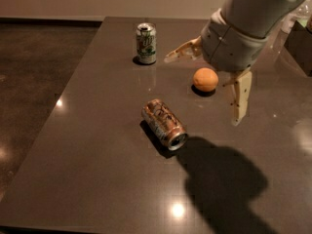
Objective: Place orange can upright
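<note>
The orange can [164, 124] lies on its side near the middle of the dark table [97, 169], its silver top pointing to the front right. My gripper [207, 87] hangs above the table to the can's upper right, over the round orange fruit [205, 79]. Its two pale fingers are spread wide, one finger [183, 51] pointing left and the other finger [241, 96] pointing down. It holds nothing and is well apart from the can.
A green-and-white can [146, 43] stands upright at the back of the table. A dark box [298, 45] stands at the right edge. The table's left edge drops to a dark floor [34, 82]. My arm's shadow [222, 184] falls front right.
</note>
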